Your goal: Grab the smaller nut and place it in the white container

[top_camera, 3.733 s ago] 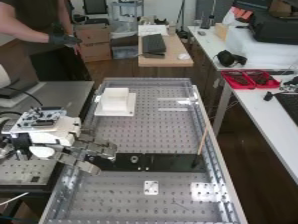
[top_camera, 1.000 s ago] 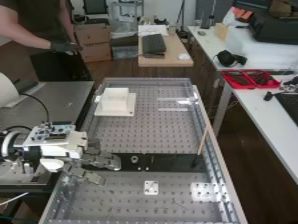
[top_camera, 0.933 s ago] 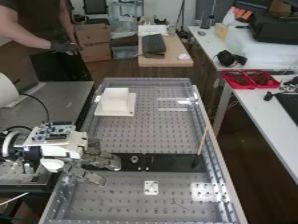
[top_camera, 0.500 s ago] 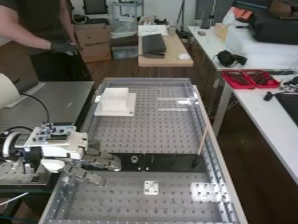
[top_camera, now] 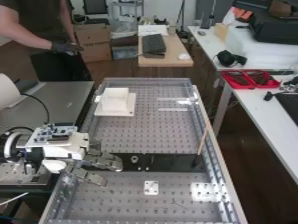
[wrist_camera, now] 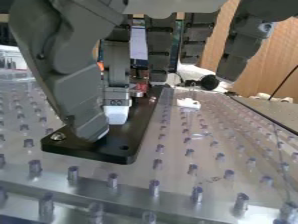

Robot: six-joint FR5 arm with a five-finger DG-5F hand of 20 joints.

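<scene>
Remotely, I must guide the loosely spread hand low at the arm end of the black bar, pinching squarely, clear of the bearing.

In the high view, we identify a pale wall behind the table. Beyond its far edge, we note brown flooring, a wooden desk, cardboard boxes and a shelf rack. We locate a white bench along its right edge and a dark worktop beside its left. Light reflects near its near right corner.
</scene>
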